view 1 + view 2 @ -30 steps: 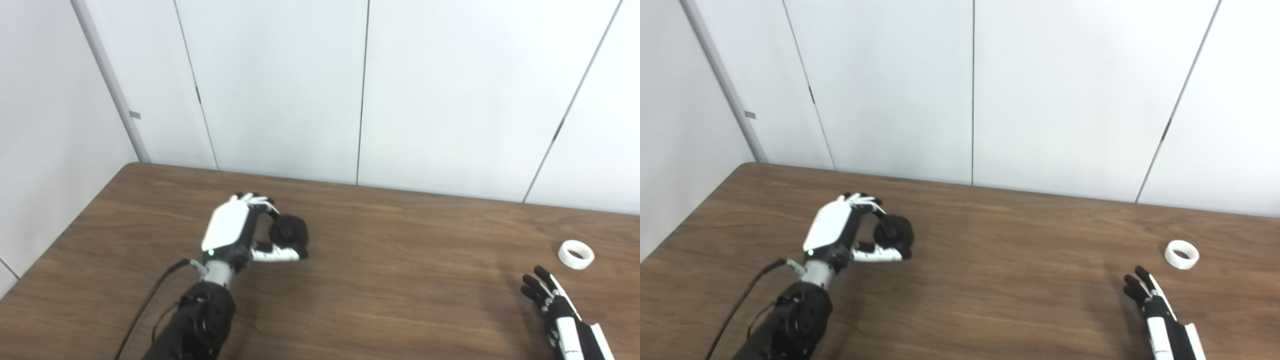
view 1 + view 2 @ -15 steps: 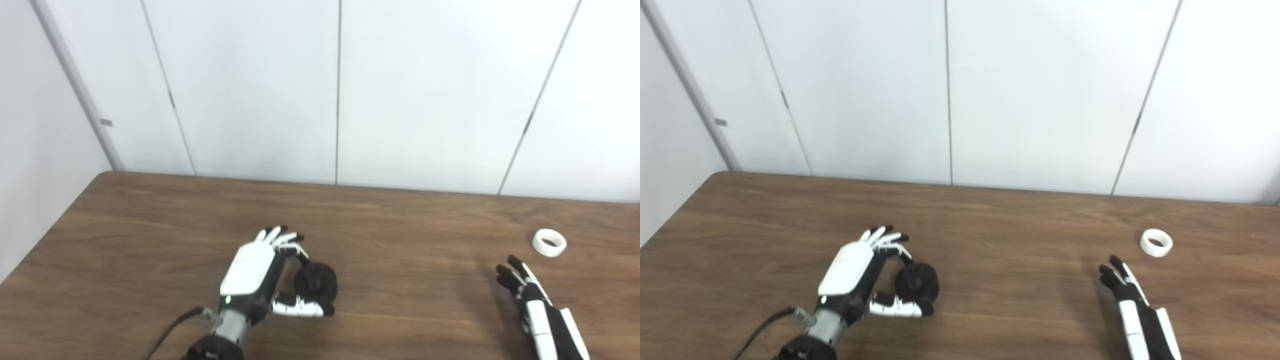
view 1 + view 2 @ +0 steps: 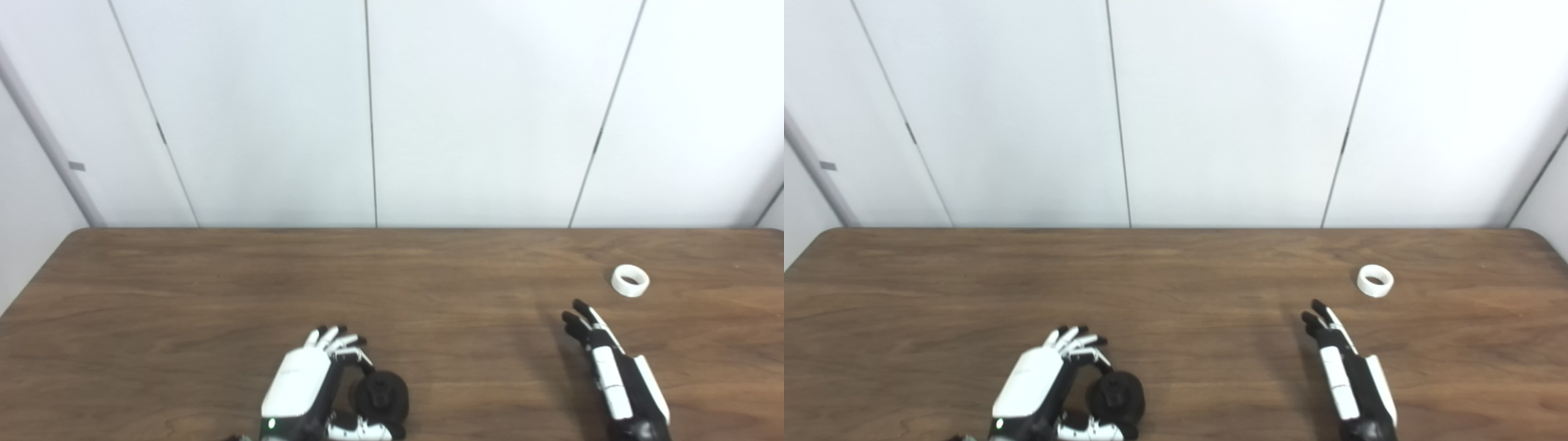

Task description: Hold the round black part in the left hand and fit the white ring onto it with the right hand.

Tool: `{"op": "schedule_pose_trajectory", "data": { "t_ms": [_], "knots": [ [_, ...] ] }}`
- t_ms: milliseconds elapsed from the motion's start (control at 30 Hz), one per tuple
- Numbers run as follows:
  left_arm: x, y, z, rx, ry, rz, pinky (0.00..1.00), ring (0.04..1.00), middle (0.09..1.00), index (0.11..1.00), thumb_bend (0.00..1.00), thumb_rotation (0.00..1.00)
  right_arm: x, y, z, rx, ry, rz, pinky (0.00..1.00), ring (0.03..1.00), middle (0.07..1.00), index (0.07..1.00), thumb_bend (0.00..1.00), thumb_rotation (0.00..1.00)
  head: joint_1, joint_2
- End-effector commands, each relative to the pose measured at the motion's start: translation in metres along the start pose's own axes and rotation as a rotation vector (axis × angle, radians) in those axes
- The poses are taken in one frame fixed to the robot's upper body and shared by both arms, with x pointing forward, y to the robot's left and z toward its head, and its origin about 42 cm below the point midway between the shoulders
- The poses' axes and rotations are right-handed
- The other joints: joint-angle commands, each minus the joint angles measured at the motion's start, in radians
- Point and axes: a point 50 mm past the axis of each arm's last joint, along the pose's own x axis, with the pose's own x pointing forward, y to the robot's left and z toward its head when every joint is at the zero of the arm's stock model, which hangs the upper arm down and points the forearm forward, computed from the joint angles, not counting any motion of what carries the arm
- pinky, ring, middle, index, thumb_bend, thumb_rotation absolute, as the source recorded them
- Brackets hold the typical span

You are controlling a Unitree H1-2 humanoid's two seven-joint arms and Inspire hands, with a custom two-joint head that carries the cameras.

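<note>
Left hand [image 3: 306, 392]: we log it curled around the round black part [image 3: 381, 397], fingers above and thumb below, near the table's front edge; we judge this presents the part for fitting.
Right hand [image 3: 603, 361]: fingers straight and close together, empty, aimed toward the ring.
White ring [image 3: 630, 280]: flat on the table [image 3: 184, 294], just beyond our right fingertips, apart from them, hole up.
Room: bare wood between both hands; we see nothing blocking the reach.
Edges: ring sits inboard of the right and rear edges.
</note>
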Motion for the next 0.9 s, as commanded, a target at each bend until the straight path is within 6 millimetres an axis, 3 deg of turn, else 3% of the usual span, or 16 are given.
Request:
{"op": "schedule_pose_trajectory", "data": {
  "t_ms": [0, 567, 700, 867],
  "knots": [
    [0.0, -0.001, 0.0, 0.017, -0.023, 0.011, 1.0, 0.94, 0.825, 0.484, 0.52, 0.05, 0.005, 0.003, 0.017, -0.001, -0.065, 0.001, 1.0, 0.912, 0.898, 0.93, 0.59, 1.0, -0.003, 0.005],
    [-0.013, -0.017, -0.005, 0.014, -0.02, -0.002, 1.0, 0.917, 0.817, 0.484, 0.52, 0.05, 0.004, -0.005, 0.028, -0.038, -0.071, -0.015, 0.98, 0.908, 0.887, 0.915, 0.55, 1.0, -0.038, 0.051],
    [-0.015, -0.015, -0.006, 0.011, -0.017, -0.004, 1.0, 0.919, 0.818, 0.484, 0.52, 0.05, 0.004, -0.008, 0.031, -0.056, -0.076, -0.026, 0.93, 0.916, 0.895, 0.898, 0.52, 0.9, -0.059, 0.061],
    [-0.016, -0.012, -0.008, 0.022, -0.018, -0.004, 1.0, 0.917, 0.815, 0.484, 0.52, 0.05, 0.008, -0.014, 0.041, -0.141, -0.081, -0.081, 0.88, 0.898, 0.885, 0.865, 0.59, 0.73, -0.086, 0.068]
  ]
}}
